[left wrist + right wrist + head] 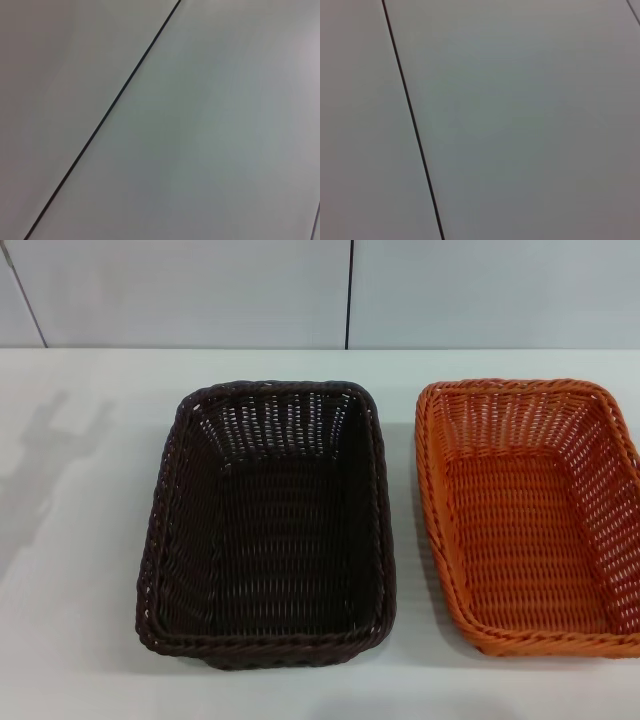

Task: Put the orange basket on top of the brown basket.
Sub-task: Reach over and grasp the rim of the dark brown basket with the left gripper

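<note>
The brown basket (268,525) sits empty on the white table (80,620), in the middle of the head view. The orange basket (535,515) sits empty to its right, apart from it by a narrow gap, and its right side runs off the view's edge. Both are upright. Neither gripper shows in any view. Both wrist views show only a plain grey panel with a dark seam.
A grey panelled wall (200,290) with dark seams stands behind the table's far edge. An arm-shaped shadow (40,470) falls on the table at the left. The table's front edge is out of view.
</note>
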